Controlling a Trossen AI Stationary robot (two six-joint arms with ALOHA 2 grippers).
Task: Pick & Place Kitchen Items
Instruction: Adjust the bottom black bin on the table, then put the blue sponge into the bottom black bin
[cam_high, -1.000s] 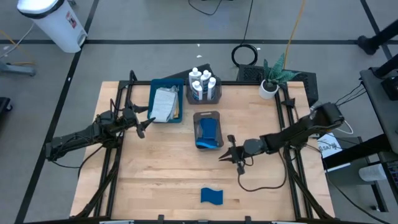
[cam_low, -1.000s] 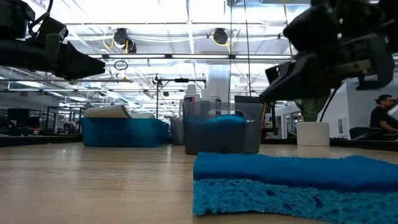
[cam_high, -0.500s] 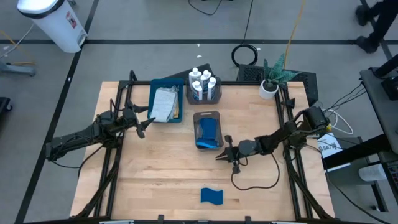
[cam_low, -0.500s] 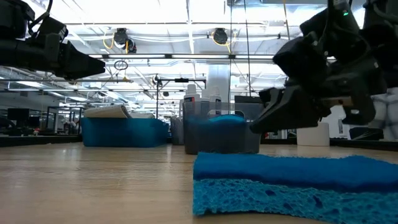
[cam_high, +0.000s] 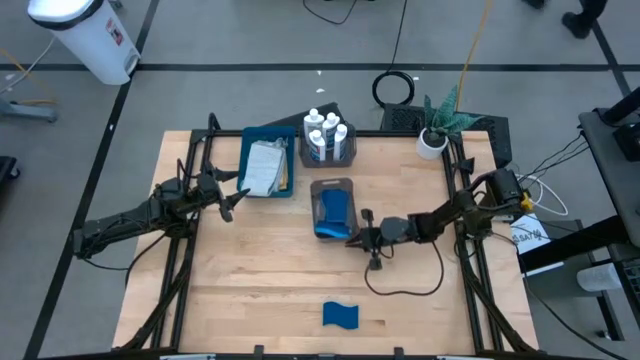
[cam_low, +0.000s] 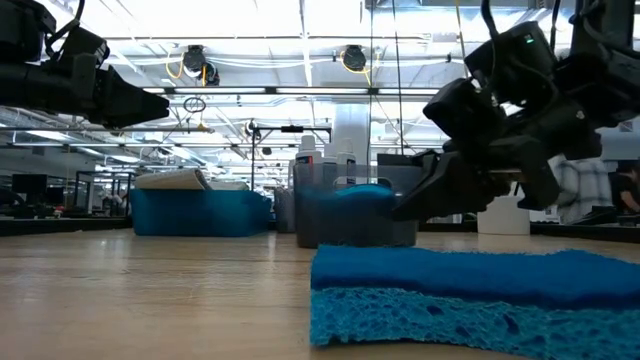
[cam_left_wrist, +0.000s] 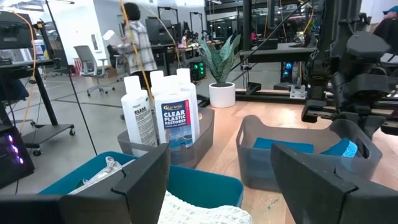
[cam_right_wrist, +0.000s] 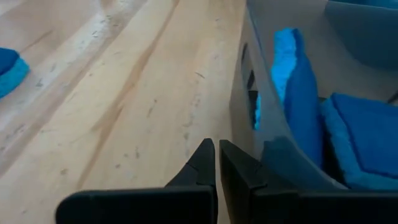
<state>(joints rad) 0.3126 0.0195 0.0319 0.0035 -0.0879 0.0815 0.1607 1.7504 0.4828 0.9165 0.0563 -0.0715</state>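
Note:
A blue sponge (cam_high: 340, 315) lies flat on the table near its front edge and fills the low view (cam_low: 470, 290). A grey bin (cam_high: 335, 188) at mid-table holds blue sponges (cam_right_wrist: 348, 130). My right gripper (cam_high: 357, 239) is shut and low at the bin's near right corner, its fingertips (cam_right_wrist: 208, 155) close by the bin's wall (cam_right_wrist: 261, 124). My left gripper (cam_high: 232, 201) is open and empty, above the table beside the blue tray (cam_high: 250, 165), which holds a light cloth (cam_high: 265, 165). White bottles (cam_high: 325, 130) stand in a second bin. My right gripper's shut fingers slant down toward the table's left, right beside the outer wall of the sponge bin (cam_right_wrist: 249, 106). I cannot tell whether they touch it.
A potted plant (cam_high: 435, 130) stands at the far right corner. The bottle bin (cam_left_wrist: 161, 115) stands beside the tray, and the sponge bin (cam_left_wrist: 298, 155) in front of the bottle bin. Bare wood lies between the bins and the loose sponge. A cable (cam_high: 400, 290) trails under the right arm.
My right gripper has moved toward the table's left and a little toward the far edge, coming down close to the sponge bin's near right corner. The loose sponge has stayed where it was.

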